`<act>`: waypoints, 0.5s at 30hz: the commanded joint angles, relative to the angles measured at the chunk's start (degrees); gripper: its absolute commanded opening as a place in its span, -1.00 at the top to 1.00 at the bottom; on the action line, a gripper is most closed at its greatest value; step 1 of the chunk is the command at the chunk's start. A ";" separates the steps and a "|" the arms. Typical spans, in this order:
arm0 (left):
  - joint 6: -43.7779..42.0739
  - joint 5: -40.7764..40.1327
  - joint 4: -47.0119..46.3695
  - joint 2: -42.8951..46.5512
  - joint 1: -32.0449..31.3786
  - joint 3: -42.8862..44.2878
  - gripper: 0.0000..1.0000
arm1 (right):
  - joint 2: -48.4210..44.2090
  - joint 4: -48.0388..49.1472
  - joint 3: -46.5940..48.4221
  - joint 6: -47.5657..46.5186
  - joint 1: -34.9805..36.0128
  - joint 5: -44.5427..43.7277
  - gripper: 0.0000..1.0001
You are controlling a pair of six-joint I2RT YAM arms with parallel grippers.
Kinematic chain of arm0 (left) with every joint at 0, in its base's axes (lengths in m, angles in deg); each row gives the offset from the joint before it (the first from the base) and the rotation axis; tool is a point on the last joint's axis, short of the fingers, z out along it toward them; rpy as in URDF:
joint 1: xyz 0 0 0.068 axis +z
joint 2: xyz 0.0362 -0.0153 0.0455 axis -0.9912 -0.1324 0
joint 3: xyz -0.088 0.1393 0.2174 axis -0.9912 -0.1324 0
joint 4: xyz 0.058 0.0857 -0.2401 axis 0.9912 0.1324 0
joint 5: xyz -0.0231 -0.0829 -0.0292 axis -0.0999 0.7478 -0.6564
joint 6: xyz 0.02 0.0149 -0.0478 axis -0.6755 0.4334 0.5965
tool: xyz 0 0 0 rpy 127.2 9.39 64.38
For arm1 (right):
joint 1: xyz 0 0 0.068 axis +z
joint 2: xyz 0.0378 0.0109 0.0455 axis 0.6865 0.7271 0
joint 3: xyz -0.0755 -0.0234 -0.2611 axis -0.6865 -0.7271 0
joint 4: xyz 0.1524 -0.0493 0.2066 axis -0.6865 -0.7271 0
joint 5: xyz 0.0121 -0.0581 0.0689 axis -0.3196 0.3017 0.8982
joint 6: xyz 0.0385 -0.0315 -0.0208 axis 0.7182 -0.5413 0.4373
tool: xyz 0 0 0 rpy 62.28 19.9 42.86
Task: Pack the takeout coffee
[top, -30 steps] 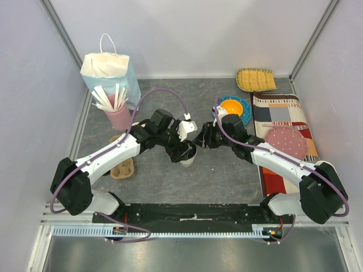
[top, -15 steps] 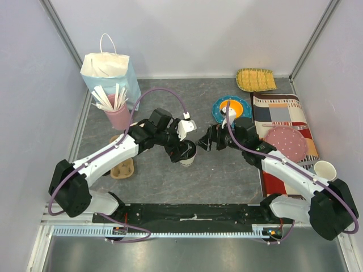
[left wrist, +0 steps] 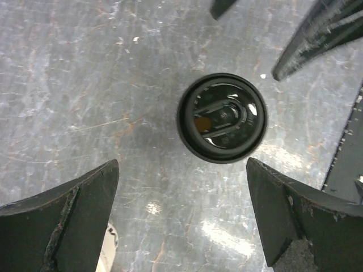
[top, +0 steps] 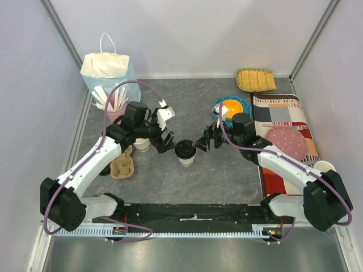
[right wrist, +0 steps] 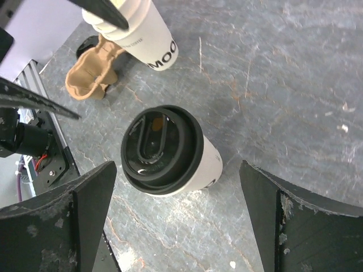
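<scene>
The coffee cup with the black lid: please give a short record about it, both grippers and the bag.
coffee cup: upright on the table, lid on, untouched
left gripper: open, left of the cup, clear of it
right gripper: open, right of the cup, clear of it
paper bag: standing far left, cup not inside

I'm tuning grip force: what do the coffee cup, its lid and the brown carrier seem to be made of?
The coffee cup looks like matte white paper: its wall is dull, with no shine. The lid is probably glossy black plastic, given the bright glints and crisp moulded ridges. The brown carrier is likely moulded paper pulp, going by its flat, fibrous-looking surface and soft rounded edges.
</scene>
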 commanded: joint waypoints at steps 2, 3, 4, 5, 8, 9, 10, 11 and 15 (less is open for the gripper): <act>1.06 8.90 -3.94 4.59 1.07 -7.64 -0.99 | 1.83 4.42 3.81 -4.26 -1.69 6.01 -0.96; 0.88 8.54 -5.78 5.12 1.33 -8.87 -0.99 | 2.28 4.42 3.90 -3.90 -1.96 6.27 -0.96; -0.16 8.11 -6.58 6.34 1.51 -11.40 -0.99 | 3.15 4.51 3.90 -3.64 -2.39 6.62 -0.96; -0.61 8.01 -7.54 6.88 1.94 -12.65 -0.99 | 3.42 4.86 3.73 -3.20 -2.40 6.80 -0.96; -1.67 10.72 -11.41 8.72 3.70 -17.22 -0.99 | 3.34 6.61 3.11 -2.58 -2.49 6.63 -0.96; -1.75 11.70 -12.38 8.99 3.79 -18.36 -0.99 | 3.34 6.79 3.02 -2.58 -2.40 6.28 -0.96; -1.67 12.75 -15.35 9.43 3.79 -20.55 -0.99 | 3.25 6.79 3.11 -2.58 -2.57 6.01 -0.96; -1.32 14.33 -16.94 9.87 3.79 -21.70 -0.99 | 3.42 6.88 3.11 -2.58 -2.57 5.75 -0.96; -0.09 15.48 -26.00 11.80 3.62 -27.68 -0.99 | 4.47 7.93 2.93 0.22 -2.66 3.29 -0.96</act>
